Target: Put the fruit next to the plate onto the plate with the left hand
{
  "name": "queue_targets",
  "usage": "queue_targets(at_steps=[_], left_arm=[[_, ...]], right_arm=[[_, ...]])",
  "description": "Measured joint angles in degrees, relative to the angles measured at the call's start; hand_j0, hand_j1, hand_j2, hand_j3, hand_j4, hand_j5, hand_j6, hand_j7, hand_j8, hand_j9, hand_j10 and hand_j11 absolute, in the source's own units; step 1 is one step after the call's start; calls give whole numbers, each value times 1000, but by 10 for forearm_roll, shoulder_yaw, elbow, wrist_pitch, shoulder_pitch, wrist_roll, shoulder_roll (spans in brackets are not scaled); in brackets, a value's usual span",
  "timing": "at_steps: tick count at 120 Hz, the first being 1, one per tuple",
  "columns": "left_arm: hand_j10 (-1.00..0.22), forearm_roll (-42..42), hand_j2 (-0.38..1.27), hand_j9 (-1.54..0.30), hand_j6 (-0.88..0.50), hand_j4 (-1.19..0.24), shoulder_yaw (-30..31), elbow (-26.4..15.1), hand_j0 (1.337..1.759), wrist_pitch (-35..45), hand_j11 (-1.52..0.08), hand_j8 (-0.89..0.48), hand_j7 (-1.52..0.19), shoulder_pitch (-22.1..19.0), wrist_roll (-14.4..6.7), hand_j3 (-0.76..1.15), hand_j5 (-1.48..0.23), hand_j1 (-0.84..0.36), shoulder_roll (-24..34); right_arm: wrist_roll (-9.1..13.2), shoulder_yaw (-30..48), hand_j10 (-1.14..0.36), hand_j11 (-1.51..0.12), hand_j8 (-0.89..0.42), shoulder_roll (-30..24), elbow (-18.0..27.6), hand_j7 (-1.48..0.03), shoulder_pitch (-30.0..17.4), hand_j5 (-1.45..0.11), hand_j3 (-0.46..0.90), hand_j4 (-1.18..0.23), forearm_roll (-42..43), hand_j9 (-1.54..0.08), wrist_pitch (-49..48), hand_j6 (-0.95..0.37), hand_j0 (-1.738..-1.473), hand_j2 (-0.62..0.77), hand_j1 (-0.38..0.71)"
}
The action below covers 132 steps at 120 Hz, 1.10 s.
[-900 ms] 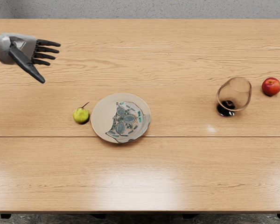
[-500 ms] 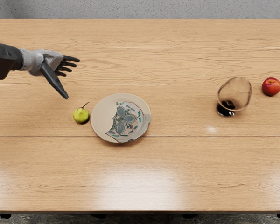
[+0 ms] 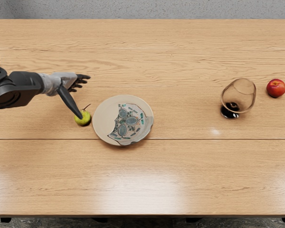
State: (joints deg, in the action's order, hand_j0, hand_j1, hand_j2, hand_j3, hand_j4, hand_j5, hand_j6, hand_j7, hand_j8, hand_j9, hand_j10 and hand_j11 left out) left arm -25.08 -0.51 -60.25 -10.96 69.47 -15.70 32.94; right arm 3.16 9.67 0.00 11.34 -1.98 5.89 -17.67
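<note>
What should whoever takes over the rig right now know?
Left hand: open, holding nothing, one digit pointing down at the pear; contact cannot be told.
Right hand: not in view.
Pear: on the table, just off the left rim of the plate.
Plate: no fruit on it.
Apple, at the far right beyond the wine glass, is not the target.
Done: reach to the pear.
Left: grasp it, lift it, set it on the plate.

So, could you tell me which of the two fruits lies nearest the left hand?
The green pear beside the plate, below the left hand; the red apple sits far right.
</note>
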Motion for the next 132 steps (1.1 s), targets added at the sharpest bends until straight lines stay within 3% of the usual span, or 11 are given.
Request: queue_targets(at_steps=[29,56,71,95,132], left_arm=[[-26,-15,6,-32,-27,-26,1,-75,1658,20,-32,-26,-32,-1,1,0,-32,320,35],[-194,-27,40,-250,-195,-194,4,-94,1658,27,-250,-194,-250,-1,1,0,-250,120,55],[-254,-45,52,-328,-255,-255,8,-103,1658,73,-328,-255,-329,-2,1,0,-329,47,55],[-299,-80,61,-387,-300,-300,23,-133,1658,151,-387,-300,-387,-7,0,0,-387,-7,53],[-332,-90,68,-429,-332,-332,30,-172,1658,169,-429,-332,-429,-22,-1,0,-429,-45,50]], right_arm=[[0,0,0,0,0,0,0,0,0,0,0,0,0,0,0,0,-1658,0,-349],[0,0,0,0,0,0,0,0,0,0,0,0,0,0,0,0,-1658,0,-349],[0,0,0,0,0,0,0,0,0,0,0,0,0,0,0,0,-1658,0,-349],[0,0,0,0,0,0,0,0,0,0,0,0,0,0,0,0,-1658,0,-349],[0,0,0,0,0,0,0,0,0,0,0,0,0,0,0,0,-1658,0,-349]])
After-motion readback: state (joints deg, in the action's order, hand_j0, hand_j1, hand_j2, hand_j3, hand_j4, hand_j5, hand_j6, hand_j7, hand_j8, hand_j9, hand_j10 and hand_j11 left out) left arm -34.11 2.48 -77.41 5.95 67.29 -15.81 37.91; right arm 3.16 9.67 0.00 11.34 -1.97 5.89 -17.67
